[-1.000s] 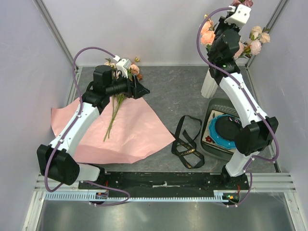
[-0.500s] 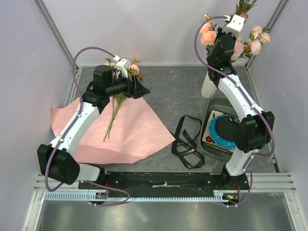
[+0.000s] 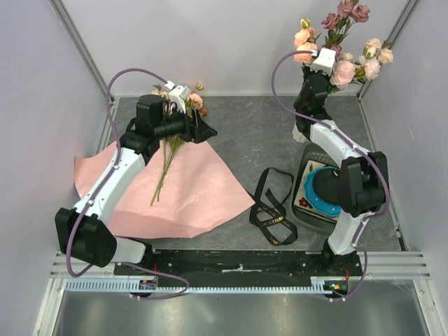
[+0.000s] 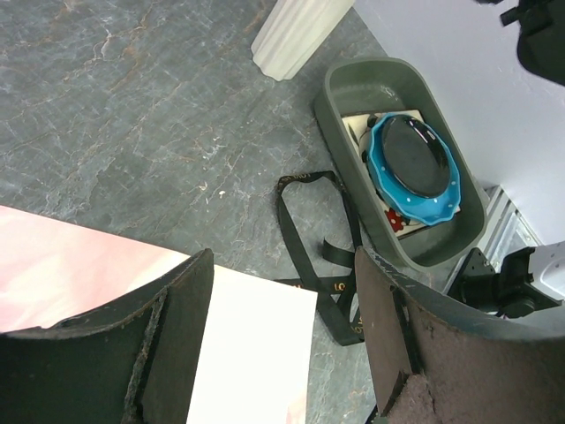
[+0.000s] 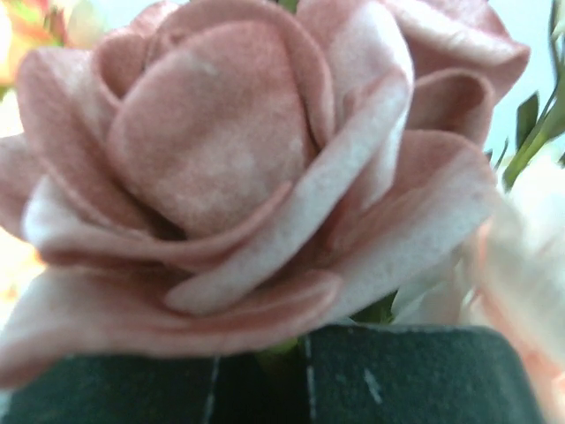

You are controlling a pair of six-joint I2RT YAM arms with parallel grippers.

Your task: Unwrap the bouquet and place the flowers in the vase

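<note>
The left tool hangs over the far edge of the pink paper with its fingers spread wide and nothing between them. Below its wrist a few loose stems lie on the sheet, their heads towards the back wall. The paper runs from the left wall to a corner that stops just short of the black ribbon. The ribbon lies looped on the table between that corner and the grey tray. The tray sits near the right wall and holds the blue dish. Bare slate stretches from the paper's far edge across to the vase, which stands upright in the far right corner, just beyond the tray's far end. The flowers rise above the vase, close to the back wall; the right arm hides its neck. The right tool is pressed together directly under a pink rose, a sliver of green at its top edge; whether a stem is caught there cannot be told.
</note>
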